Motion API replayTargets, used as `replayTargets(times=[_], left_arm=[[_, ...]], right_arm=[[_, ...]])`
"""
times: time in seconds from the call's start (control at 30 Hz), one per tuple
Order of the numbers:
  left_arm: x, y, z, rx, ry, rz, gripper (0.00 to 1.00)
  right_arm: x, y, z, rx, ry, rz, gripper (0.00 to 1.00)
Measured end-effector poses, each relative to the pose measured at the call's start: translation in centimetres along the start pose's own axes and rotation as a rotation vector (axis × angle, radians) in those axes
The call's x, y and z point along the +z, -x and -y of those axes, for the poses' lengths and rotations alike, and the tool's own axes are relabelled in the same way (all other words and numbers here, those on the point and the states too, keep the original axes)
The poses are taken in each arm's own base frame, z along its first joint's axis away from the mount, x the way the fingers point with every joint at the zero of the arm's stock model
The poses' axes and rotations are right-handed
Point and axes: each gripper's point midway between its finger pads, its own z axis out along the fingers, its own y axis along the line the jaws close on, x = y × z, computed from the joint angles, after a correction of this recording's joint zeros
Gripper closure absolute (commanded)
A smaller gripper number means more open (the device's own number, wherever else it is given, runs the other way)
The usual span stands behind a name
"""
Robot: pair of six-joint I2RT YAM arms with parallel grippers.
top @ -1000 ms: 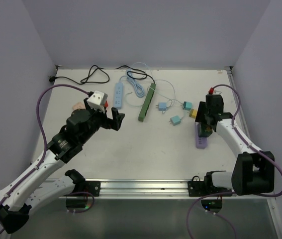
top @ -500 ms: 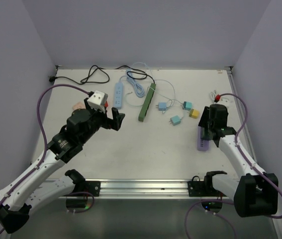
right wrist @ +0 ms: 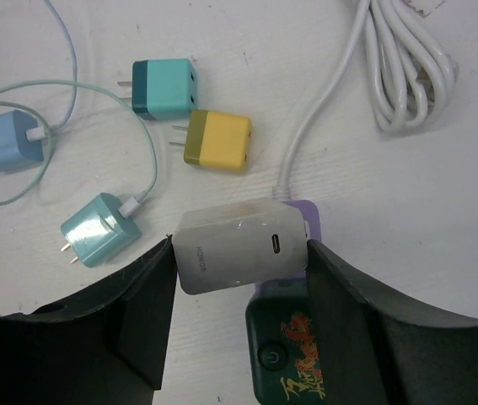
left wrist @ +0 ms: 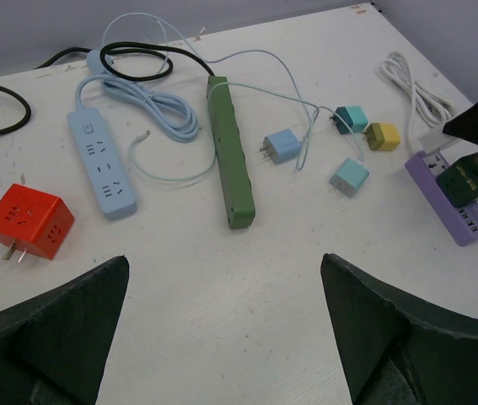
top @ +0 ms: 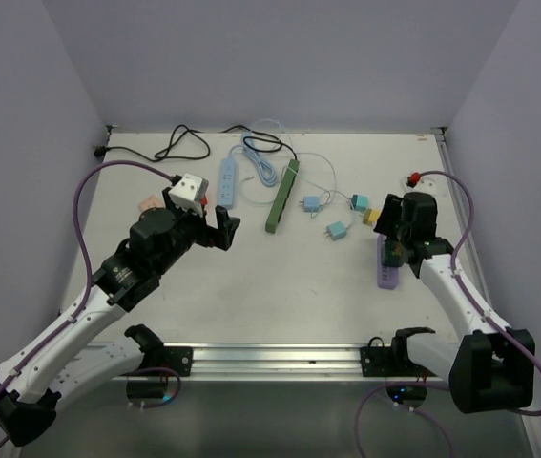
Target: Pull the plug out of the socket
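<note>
left gripper spread wide, empty. purple socket strip lies directly beneath right gripper, whose jaws clamp the white plug pulled free of it. step: plug off the strip. next: likely carry it away and release it.

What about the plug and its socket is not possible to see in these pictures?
- Right wrist view: the grey-white charger block hides its own prongs and the socket under it.
- Top view: the right gripper covers the charger and the far end of the purple power strip.
- Right wrist view: the bottom edge cuts off the dark green adapter.
</note>
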Motion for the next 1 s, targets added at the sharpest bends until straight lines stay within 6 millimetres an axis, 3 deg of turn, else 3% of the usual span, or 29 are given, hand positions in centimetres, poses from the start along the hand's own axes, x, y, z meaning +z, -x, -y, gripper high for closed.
replayTargets(times=[0.27,0.43,0.8,0.9,1.0], left_arm=[[0.0,0.0,0.0,0.001,0.001,0.0,0.0],[0.0,0.0,-0.1,0.001,0.007,-0.001,0.0],[0.1,-0.1,-0.5,0.002,0.027,0.0,0.0],[0.2,-0.1,-0.5,0.003,0.03,-0.002,0.0],[0.2,-0.2,-0.5,0.003,0.03,-0.005,0.01]], right_arm=[[0.6,2.3,-1.6,0.029,0.043,0.01,0.75],[3.7,3.5,-4.5,0.086,0.112,-0.049,0.71],[11.2,3.2,-10.8,0.197,0.267,-0.183,0.67],[12.7,3.7,-12.2,0.209,0.298,-0.19,0.58],[13.7,3.5,-13.2,0.214,0.324,-0.206,0.41]])
